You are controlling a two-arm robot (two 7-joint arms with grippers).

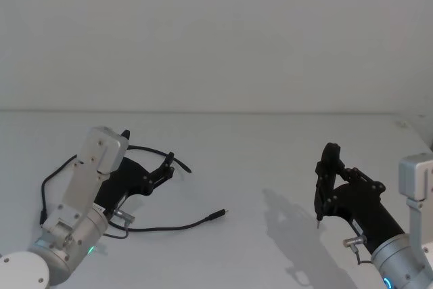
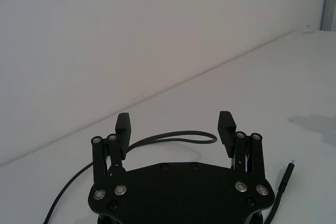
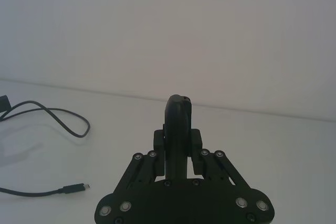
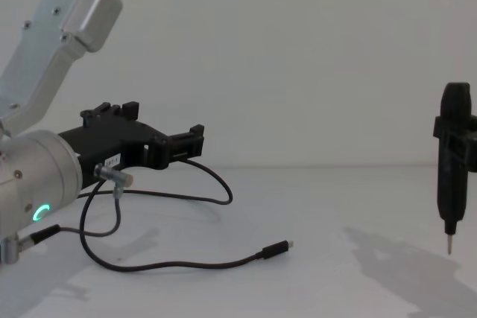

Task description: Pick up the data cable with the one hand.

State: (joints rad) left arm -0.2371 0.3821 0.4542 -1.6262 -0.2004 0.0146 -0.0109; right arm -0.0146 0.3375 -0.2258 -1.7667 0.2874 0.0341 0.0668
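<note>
Left claw (image 2: pixel 175 125) spread wide, well above the data cable (image 1: pixel 215 216) loop on the worktop (image 1: pixel 270 147). Right claw (image 3: pixel 178 141) well apart, pinching a pen-like tool (image 4: pixel 452 169).

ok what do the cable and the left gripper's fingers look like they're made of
Data cable: matte black jacket, likely rubber or plastic, lying in soft loops; plug tip glints like metal. Left gripper, open, above the cable: fingers matte black, plastic or coated metal, with shiny pivot screws.
</note>
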